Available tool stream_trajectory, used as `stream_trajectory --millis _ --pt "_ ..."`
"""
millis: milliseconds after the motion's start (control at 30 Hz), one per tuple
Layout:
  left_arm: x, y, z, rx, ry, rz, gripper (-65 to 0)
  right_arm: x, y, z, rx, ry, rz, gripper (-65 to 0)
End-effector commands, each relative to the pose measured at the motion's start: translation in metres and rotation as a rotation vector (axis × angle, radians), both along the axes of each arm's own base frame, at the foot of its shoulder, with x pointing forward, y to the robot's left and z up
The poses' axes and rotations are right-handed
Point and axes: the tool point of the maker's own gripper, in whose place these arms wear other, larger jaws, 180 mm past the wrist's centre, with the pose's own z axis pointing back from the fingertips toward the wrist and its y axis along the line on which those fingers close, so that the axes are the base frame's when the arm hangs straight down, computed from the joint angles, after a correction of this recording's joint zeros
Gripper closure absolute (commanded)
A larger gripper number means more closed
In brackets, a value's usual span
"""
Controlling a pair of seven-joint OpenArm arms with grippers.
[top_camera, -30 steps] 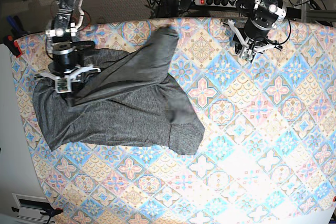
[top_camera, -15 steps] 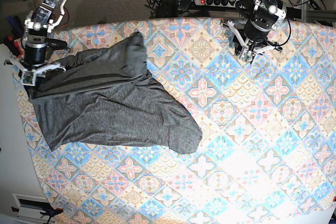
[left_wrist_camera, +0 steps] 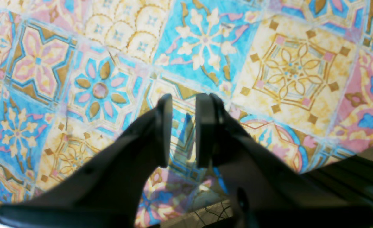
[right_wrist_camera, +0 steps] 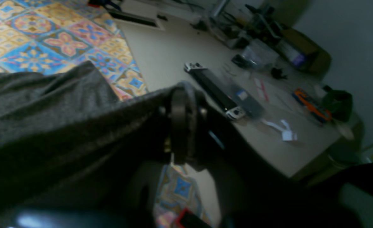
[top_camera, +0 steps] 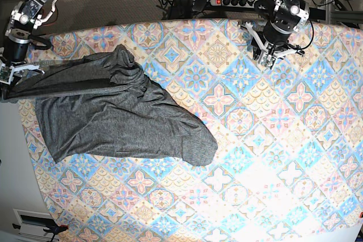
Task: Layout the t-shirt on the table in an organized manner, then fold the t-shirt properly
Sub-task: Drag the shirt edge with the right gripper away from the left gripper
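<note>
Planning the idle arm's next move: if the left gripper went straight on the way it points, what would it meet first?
Probably the bare table: the left gripper points down at the patterned cloth, nothing between its fingers.

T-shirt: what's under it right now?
The t-shirt lies on the table; only patterned cloth shows around it. Its far-left edge is lifted, pinched in the right gripper. Anything beneath the fabric is covered.

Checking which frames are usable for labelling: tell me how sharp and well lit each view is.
Base view: evenly lit, sharp on the t-shirt and table. Left wrist: bright, slightly soft pattern. Right wrist: dim, blurred; the right gripper is nearly black.
</note>
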Motion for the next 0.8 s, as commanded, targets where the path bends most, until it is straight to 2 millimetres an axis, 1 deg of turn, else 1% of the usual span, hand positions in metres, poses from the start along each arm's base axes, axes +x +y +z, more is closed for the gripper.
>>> stream_trajectory --millis 0,100,167,400,533,600,700,767 --pt "0.006 -0.004 0.010 -0.012 -0.040 -0.008 -11.7 0.002 -0.008 0.030 -0.052 -0.090 -0.017 0.0" --pt "0.007 -0.011 0.009 -0.016 -0.039 -0.025 -11.7 0.000 -0.027 0.056 -0.070 -0.181 -0.088 0.0" --pt "0.007 -0.013 0.009 -0.019 -0.040 -0.030 -11.7 0.001 -0.032 0.063 -0.067 -0.210 -0.108 0.0" --pt "0.007 -0.013 0.010 -0.023 -0.042 -0.030 -11.7 0.011 -0.032 0.078 -0.066 -0.276 -0.111 0.0" --pt "0.006 -0.012 0.008 -0.018 -0.035 -0.030 -11.7 0.021 -0.032 0.096 -0.064 -0.347 -0.115 0.0" --pt "0.006 -0.012 0.008 -0.018 -0.035 -0.030 -11.7 0.022 -0.032 0.099 -0.063 -0.360 -0.115 0.0" --pt "0.008 -0.013 0.009 -0.021 -0.041 -0.030 -11.7 0.024 -0.031 0.096 -0.059 -0.352 -0.108 0.0" --pt "0.018 -0.014 0.015 -0.018 -0.070 -0.034 -11.7 0.032 -0.023 0.096 -0.055 -0.351 -0.079 0.0"
